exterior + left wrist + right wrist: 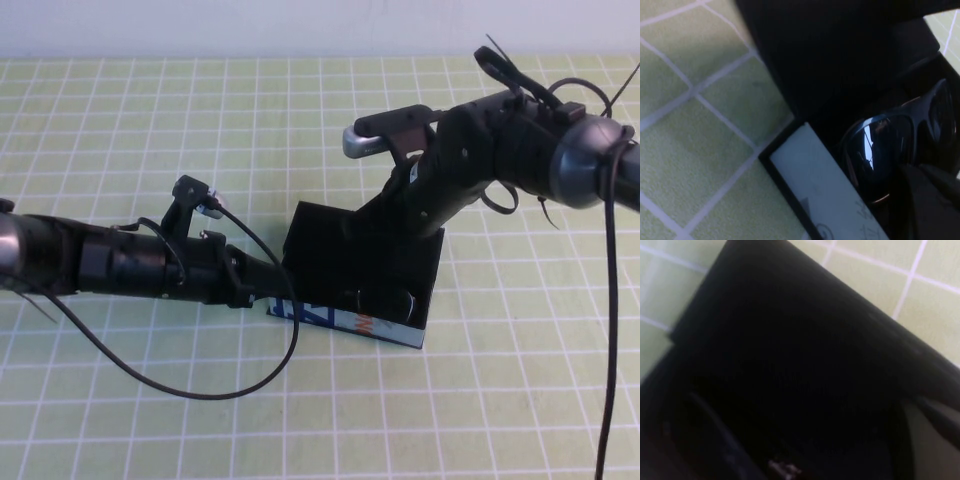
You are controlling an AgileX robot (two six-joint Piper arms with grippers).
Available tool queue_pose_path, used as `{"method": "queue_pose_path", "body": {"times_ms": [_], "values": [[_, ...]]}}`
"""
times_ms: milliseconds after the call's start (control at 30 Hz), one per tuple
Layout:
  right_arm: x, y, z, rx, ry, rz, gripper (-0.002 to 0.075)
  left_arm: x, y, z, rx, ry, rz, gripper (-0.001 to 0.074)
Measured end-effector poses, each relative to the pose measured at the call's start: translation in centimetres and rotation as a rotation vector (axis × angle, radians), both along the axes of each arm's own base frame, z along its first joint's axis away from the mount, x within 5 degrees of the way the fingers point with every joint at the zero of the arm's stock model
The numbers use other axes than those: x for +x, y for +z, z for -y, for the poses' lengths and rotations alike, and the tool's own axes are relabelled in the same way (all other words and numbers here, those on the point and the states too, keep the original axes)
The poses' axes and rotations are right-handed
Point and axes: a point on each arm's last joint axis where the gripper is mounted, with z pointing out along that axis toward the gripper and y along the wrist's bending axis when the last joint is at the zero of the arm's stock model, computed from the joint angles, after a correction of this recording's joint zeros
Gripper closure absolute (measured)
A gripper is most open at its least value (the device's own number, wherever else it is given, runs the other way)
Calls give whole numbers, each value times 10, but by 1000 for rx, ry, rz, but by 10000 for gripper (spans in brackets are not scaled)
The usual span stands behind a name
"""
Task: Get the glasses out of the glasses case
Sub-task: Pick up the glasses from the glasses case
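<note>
While the light, rigid, smooth-lensed glasses [900, 145] lie inside the open glasses case [330, 322], the frame is judged safest; left tool at its left end, right tool over its back, grips unseen.

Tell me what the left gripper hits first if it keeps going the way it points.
Most likely the glasses lying in the open case. The left gripper sits at the case's left end, aimed inward; the right gripper is over the case. Depth is unclear.
</note>
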Motion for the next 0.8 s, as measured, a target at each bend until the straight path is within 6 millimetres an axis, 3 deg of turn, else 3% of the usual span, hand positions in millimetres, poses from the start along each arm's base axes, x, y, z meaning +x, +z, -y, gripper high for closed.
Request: {"method": "queue_pose_path", "body": {"times_ms": [200, 467, 633, 800], "values": [[9, -20, -3, -25, 12, -65, 742, 0, 0, 0, 2, -4, 0, 739], [9, -20, -2, -39, 43, -68, 742, 0, 0, 0, 2, -6, 0, 739], [1, 2, 1, -50, 72, -76, 742, -2, 1, 1, -18, -17, -4, 739], [-14, 42, 3, -26, 202, -51, 742, -3, 6, 3, -56, -34, -5, 739]]}}
